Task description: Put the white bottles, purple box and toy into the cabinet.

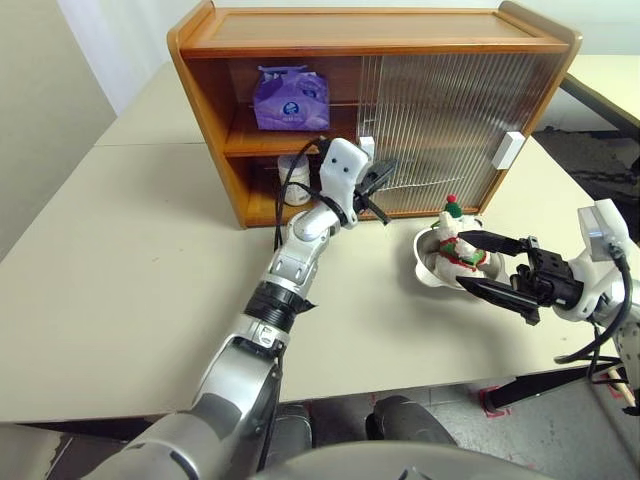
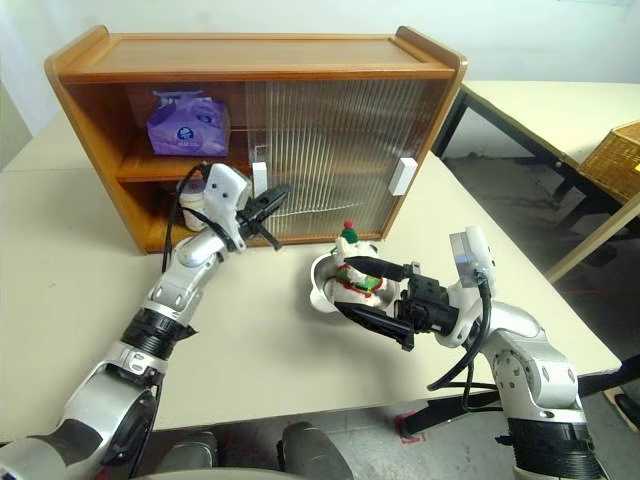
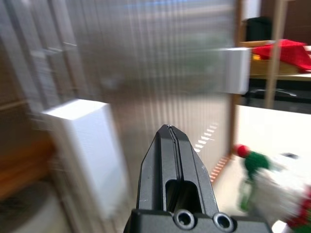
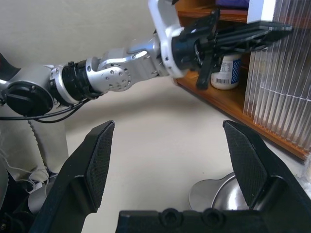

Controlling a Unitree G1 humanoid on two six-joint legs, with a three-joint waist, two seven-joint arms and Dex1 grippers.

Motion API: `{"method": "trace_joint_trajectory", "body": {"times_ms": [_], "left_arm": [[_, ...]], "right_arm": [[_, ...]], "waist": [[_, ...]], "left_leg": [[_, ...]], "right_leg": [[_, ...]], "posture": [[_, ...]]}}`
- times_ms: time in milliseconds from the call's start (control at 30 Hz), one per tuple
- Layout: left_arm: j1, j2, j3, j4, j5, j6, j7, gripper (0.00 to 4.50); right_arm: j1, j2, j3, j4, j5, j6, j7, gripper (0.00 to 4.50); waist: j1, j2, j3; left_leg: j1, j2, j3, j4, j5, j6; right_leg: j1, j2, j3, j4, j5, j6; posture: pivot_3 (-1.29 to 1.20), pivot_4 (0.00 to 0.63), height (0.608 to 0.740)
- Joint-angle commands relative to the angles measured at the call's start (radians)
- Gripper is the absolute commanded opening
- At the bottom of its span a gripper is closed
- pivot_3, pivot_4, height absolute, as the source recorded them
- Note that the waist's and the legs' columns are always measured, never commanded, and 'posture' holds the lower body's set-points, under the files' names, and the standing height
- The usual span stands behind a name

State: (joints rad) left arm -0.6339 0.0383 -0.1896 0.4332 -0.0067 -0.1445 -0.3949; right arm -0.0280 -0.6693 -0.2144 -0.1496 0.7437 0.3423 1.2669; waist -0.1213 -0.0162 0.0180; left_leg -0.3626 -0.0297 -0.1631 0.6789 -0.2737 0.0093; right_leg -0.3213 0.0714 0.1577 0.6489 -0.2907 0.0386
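Note:
The cabinet (image 1: 200, 45) stands at the back of the table, its left half uncovered and both ribbed doors over the right half. The purple box (image 1: 290, 97) lies on the upper shelf. A white bottle (image 1: 293, 182) stands on the lower shelf, partly behind my left arm. My left gripper (image 1: 388, 170) is shut and empty, its tip in front of the ribbed door just right of the inner white handle (image 1: 367, 148). The toy (image 1: 456, 240) sits in its silver dish (image 1: 427, 265) on the table. My right gripper (image 1: 482, 266) is open, the toy beyond one finger, not between the two.
A second white handle (image 1: 509, 150) sits at the cabinet's right end. The table's front edge (image 1: 400, 385) runs close below the dish. Another table (image 2: 540, 110) and a wicker basket (image 2: 615, 160) stand off to the right.

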Motion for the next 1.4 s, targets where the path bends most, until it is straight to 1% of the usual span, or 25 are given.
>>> {"method": "trace_joint_trajectory", "body": {"times_ms": [33,267,367,633,833,1100,1200,1300,1333,1367,1400], "left_arm": [[-0.010,0.005,0.012,0.000,0.020,0.035,0.029,0.03],[0.028,0.018,0.029,-0.087,0.026,0.074,0.068,0.03],[0.051,0.031,0.040,-0.132,0.027,0.089,0.087,0.03],[0.106,0.072,0.074,-0.244,0.019,0.147,0.123,0.03],[0.139,0.104,0.100,-0.294,0.021,0.199,0.143,0.03],[0.152,0.125,0.117,-0.334,0.014,0.240,0.146,0.03],[0.156,0.119,0.116,-0.346,-0.003,0.239,0.132,0.03],[0.168,0.108,0.081,-0.381,-0.021,0.192,0.081,0.03],[0.176,0.107,0.070,-0.394,-0.022,0.175,0.066,0.03],[0.183,0.105,0.065,-0.401,-0.025,0.161,0.056,0.03],[0.194,0.105,0.058,-0.415,-0.030,0.144,0.040,0.03]], "right_arm": [[-0.005,-0.003,0.001,-0.012,-0.007,-0.004,-0.004,4.50],[-0.005,-0.004,0.001,-0.014,-0.010,-0.009,-0.007,4.50],[-0.011,-0.003,0.002,-0.010,-0.013,-0.015,-0.006,4.50],[-0.008,-0.003,0.011,-0.008,-0.019,-0.016,-0.003,4.50],[-0.006,-0.003,0.009,-0.006,-0.019,-0.016,-0.001,4.50],[-0.011,-0.009,0.008,0.003,-0.022,-0.019,0.008,4.50],[-0.015,-0.012,0.007,0.007,-0.022,-0.018,0.012,4.50],[-0.015,-0.014,0.006,0.010,-0.024,-0.019,0.016,4.50],[-0.015,-0.014,0.006,0.011,-0.025,-0.019,0.017,4.50],[-0.015,-0.014,0.006,0.012,-0.026,-0.020,0.019,4.50],[-0.015,-0.014,0.005,0.012,-0.026,-0.020,0.019,4.50]], "waist": [[0.000,0.000,0.000],[-0.008,0.000,0.000],[-0.014,0.000,0.000],[-0.018,0.000,0.000],[-0.023,-0.001,0.001],[-0.023,-0.002,0.002],[-0.020,-0.002,0.002],[-0.014,-0.002,0.001],[-0.011,-0.002,0.001],[-0.008,-0.001,0.001],[-0.006,-0.001,0.001]], "left_leg": [[0.000,0.000,0.000,0.000,0.000,0.000],[0.000,0.000,0.000,0.000,0.000,0.000],[0.000,0.000,0.001,0.000,0.000,0.000],[0.001,0.000,0.002,0.001,0.001,0.000],[0.003,0.000,0.003,0.000,0.001,0.000],[0.011,0.000,0.003,0.000,0.002,0.001],[0.010,0.000,0.002,-0.001,0.001,0.000],[0.005,0.000,0.002,-0.001,0.000,0.000],[0.003,0.000,0.002,-0.001,0.000,-0.001],[0.001,0.000,0.002,-0.001,0.001,-0.002],[-0.001,0.000,0.002,-0.001,0.001,-0.004]], "right_leg": [[0.000,0.000,0.000,0.000,0.000,0.000],[0.000,0.000,0.000,0.000,-0.001,-0.001],[0.000,0.000,0.000,0.000,-0.004,-0.007],[0.000,0.000,0.001,0.000,-0.004,-0.008],[0.001,0.000,0.001,0.000,-0.002,-0.009],[0.007,0.000,0.001,0.000,-0.002,-0.011],[0.007,-0.001,0.001,0.000,-0.003,-0.012],[0.003,-0.001,0.001,0.000,-0.004,-0.013],[0.001,-0.001,0.001,0.000,-0.003,-0.015],[0.000,-0.001,0.001,0.000,-0.001,-0.021],[-0.002,0.000,0.001,0.000,-0.001,-0.021]], "posture": [[-0.20,0.000,0.740],[-0.20,0.002,0.740],[-0.19,0.002,0.740],[-0.19,0.005,0.740],[-0.18,0.006,0.740],[-0.18,0.003,0.740],[-0.18,0.000,0.740],[-0.18,0.000,0.740],[-0.18,0.000,0.740],[-0.18,0.000,0.740],[-0.18,0.000,0.740]]}}
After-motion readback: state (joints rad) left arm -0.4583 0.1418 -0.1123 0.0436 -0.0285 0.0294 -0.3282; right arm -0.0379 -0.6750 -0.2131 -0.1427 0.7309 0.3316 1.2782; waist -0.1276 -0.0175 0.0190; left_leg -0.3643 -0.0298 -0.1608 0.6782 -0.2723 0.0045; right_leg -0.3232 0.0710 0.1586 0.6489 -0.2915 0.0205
